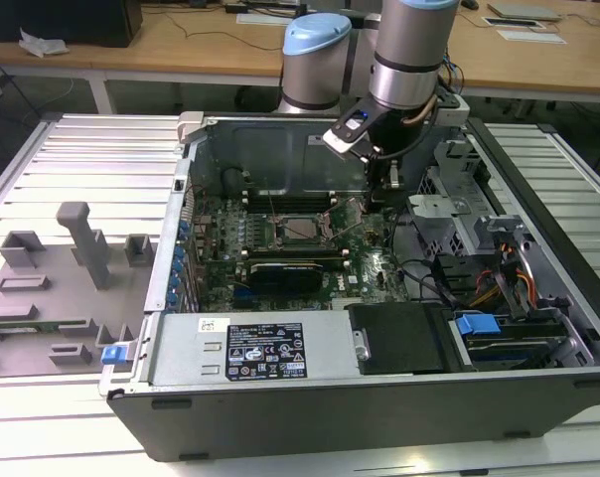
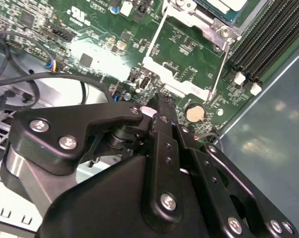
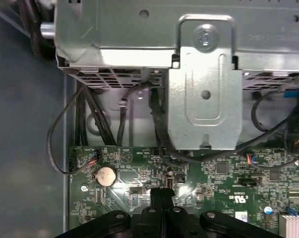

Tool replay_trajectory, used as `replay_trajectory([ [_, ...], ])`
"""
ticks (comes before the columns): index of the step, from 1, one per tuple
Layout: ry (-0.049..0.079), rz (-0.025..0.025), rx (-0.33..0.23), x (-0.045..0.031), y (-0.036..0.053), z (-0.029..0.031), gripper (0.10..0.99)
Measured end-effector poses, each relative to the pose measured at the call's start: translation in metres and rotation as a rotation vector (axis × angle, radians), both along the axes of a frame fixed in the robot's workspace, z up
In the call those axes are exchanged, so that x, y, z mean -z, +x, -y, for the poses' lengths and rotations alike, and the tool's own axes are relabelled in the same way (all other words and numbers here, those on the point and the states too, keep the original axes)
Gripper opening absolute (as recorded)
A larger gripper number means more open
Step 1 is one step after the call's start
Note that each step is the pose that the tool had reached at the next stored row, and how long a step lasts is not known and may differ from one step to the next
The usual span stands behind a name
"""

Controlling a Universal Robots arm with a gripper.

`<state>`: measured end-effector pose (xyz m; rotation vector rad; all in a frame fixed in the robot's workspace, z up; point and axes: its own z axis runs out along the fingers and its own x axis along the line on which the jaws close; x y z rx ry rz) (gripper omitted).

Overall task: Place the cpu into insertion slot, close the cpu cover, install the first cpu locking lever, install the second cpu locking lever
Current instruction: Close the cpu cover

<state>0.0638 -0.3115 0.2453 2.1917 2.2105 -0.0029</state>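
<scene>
The cpu (image 1: 302, 228) lies flat in the insertion slot (image 1: 302, 245) at the middle of the green board; its corner also shows in the second wrist view (image 2: 227, 5). The silvery cpu cover (image 2: 201, 16) stands open beside it. Two thin wire locking levers (image 2: 156, 34) (image 2: 219, 67) stand up off the board beside the socket. My gripper (image 1: 391, 185) hangs to the exterior view's right of the socket, over bare board by a coin battery (image 3: 106, 175). In both wrist views its fingers (image 3: 162, 197) (image 2: 162, 103) are pressed together with nothing between them.
A black graphics card (image 1: 285, 270) lies in front of the socket. Black memory slots (image 2: 268, 34) run beside it. A metal drive cage (image 3: 204, 89) and loose cables (image 1: 429, 278) crowd the exterior view's right. A grey fixture tray (image 1: 52, 288) lies outside the case.
</scene>
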Motion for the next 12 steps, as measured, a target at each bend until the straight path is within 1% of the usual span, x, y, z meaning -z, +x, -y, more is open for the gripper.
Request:
replay_trajectory([
  [3, 0.001, -0.0001, 0.000, 0.0023, 0.0001, -0.0025, 0.106],
  [7, 0.000, -0.0004, 0.000, 0.0023, 0.0000, -0.0024, 0.106],
  [8, 0.002, -0.0114, 0.000, 0.0025, 0.0001, -0.0025, 0.106],
  [9, 0.003, -0.0262, 0.000, 0.0026, 0.0004, -0.0025, 0.106],
  [10, 0.007, -0.0510, 0.000, 0.0027, 0.0009, -0.0025, 0.106],
  [12, 0.011, -0.0798, 0.000, 0.0028, 0.0016, -0.0025, 0.106],
])
